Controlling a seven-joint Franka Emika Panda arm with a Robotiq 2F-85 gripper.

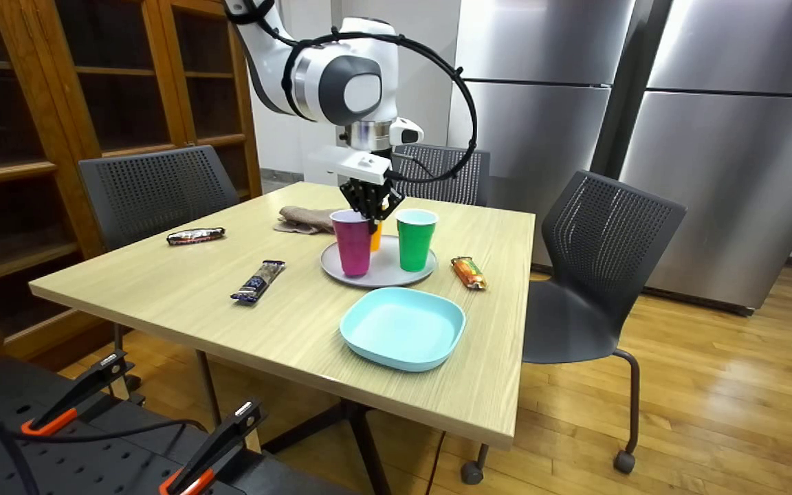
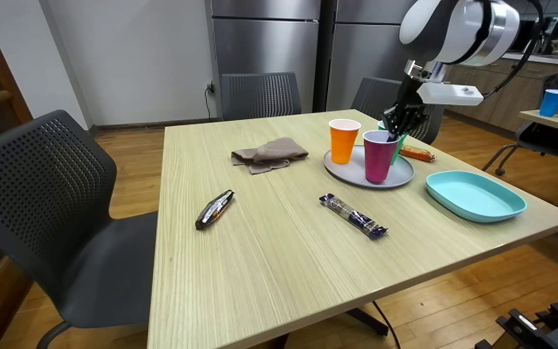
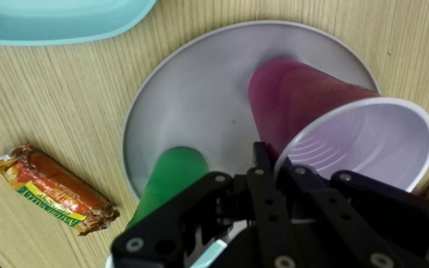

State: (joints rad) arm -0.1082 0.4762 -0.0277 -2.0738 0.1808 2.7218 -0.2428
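- Because its wall looks thin, the magenta plastic cup (image 2: 379,160) should handle as light, slightly flexible and perhaps slick; a hard squeeze could dent it.
- It stands on the gray plate (image 3: 199,100), near the orange cup (image 2: 343,148) and the green cup (image 1: 415,244).
- The gripper (image 3: 275,160) has its jaws nearly together, pinching the magenta rim with one finger inside; that lip seems the sensible hold.
- Under the plate spreads a wood-grain table (image 2: 259,271); stainless-steel refrigerators (image 1: 726,199) and paned wooden cabinets (image 1: 52,75) stand beyond.

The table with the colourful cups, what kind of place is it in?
Probably a break room or shared kitchen: there are big steel fridges, kitchen-style cabinets, and chairs around the table.
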